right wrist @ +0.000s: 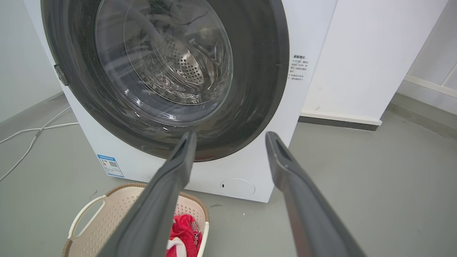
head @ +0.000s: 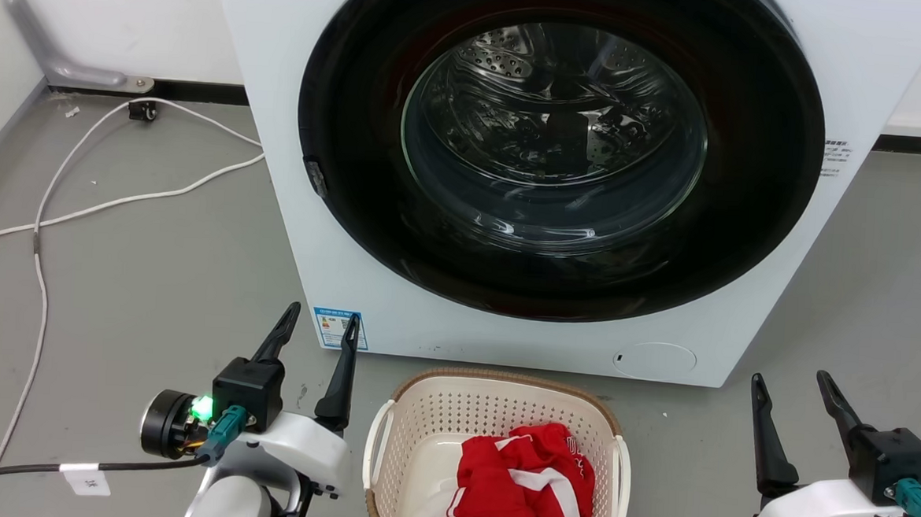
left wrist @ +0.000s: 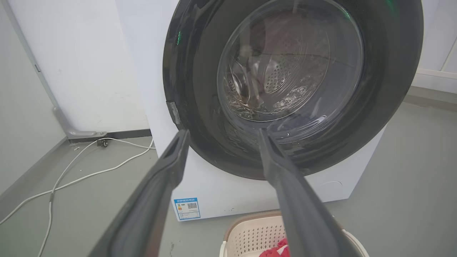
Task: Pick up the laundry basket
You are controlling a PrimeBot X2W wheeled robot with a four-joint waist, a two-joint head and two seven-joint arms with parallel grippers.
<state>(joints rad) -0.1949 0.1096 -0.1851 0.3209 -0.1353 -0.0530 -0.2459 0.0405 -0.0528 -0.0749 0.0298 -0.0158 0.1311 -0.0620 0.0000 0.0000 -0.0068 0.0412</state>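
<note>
A: Found the laundry basket [head: 468,412] on the floor [head: 152,274], just in front of the washing machine [head: 441,332], between the two arms.

B: Looked light. Thin perforated plastic, probably stiff at the woven-look rim and likely to flex at the walls. Carried only a red garment [head: 527,483], so hardly any load.

A: Best taken by the white side handles [head: 373,443], one each side. Seemed smooth, perhaps slippery, so called for hooking under the loops rather than pinching.

B: Saw the left end effector [head: 323,314] spread wide and empty, near the basket's left side without touching it. Same for the right end effector [head: 790,377]: open, holding nothing, farther off on the right.

A: Any writing?

B: Spotted a blue sticker [head: 336,328] with a square code low on the machine's front, plus small print [head: 835,158] beside the door. Too small to read. Made out no brand.
</note>
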